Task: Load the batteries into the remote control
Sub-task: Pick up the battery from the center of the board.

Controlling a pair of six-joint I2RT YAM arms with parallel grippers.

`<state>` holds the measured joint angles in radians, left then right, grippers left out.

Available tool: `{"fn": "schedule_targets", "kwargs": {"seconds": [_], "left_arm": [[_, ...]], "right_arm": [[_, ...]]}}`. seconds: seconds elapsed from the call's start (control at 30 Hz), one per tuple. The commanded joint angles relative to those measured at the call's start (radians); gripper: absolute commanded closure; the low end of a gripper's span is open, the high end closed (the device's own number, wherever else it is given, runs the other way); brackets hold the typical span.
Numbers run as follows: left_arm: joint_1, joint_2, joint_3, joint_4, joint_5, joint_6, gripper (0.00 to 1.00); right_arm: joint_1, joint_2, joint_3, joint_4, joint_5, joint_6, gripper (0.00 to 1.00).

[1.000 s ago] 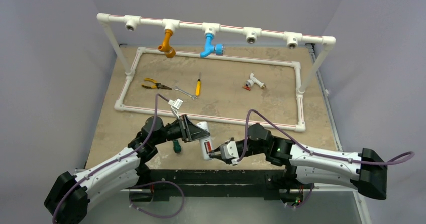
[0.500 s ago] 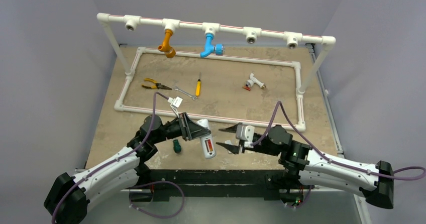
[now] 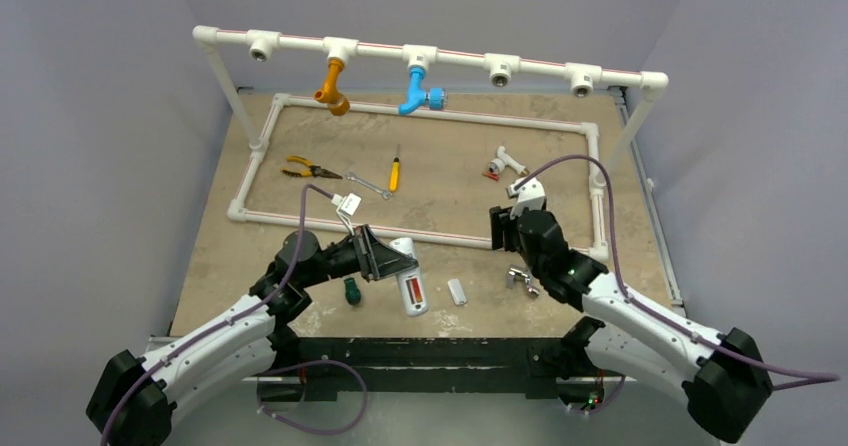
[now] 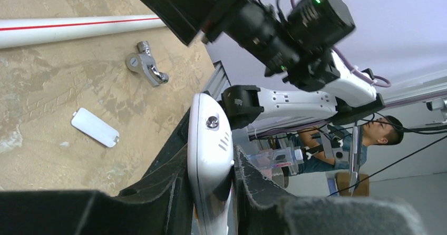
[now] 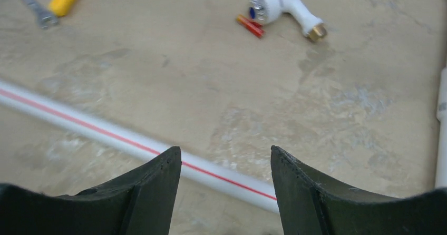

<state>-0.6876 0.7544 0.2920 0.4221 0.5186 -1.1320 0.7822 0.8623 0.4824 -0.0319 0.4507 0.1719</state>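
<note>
A tan table (image 3: 455,206) carries a flat pipe frame (image 3: 430,116). A raised bar (image 3: 460,59) at its far side bears an orange tap (image 3: 333,88) and a blue tap (image 3: 415,92). Inside the frame lie pliers (image 3: 305,170), a wrench (image 3: 370,185) and a yellow screwdriver (image 3: 395,174) — well apart from a white T-fitting (image 3: 512,161). Outside, on the near side — a metal fitting (image 3: 520,279) and a green object (image 3: 352,290).

Overhead camera looks forward — both close wrist cameras share the pipe (image 5: 79,124).

Robot lab: grey-walled booth (image 3: 100,116), pipe rig (image 3: 420,52).
</note>
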Motion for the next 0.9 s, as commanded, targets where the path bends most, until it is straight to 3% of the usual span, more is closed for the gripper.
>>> {"fn": "schedule_targets", "kwargs": {"seconds": [0.0,0.37,0.87], "left_arm": [[0.000,-0.044,0.036,0.005,0.003,0.025,1.00],[0.000,-0.109,0.031,-0.059,0.003,0.037,1.00],[0.000,-0.138,0.036,-0.099,0.004,0.038,1.00]], "right_arm": [[-0.194,0.146,0.071,0.067,-0.105,0.121,0.37],[-0.363,0.585,0.226,0.314,-0.227,0.100,0.37],[-0.444,0.906,0.479,0.274,-0.319,0.110,0.28]]}}
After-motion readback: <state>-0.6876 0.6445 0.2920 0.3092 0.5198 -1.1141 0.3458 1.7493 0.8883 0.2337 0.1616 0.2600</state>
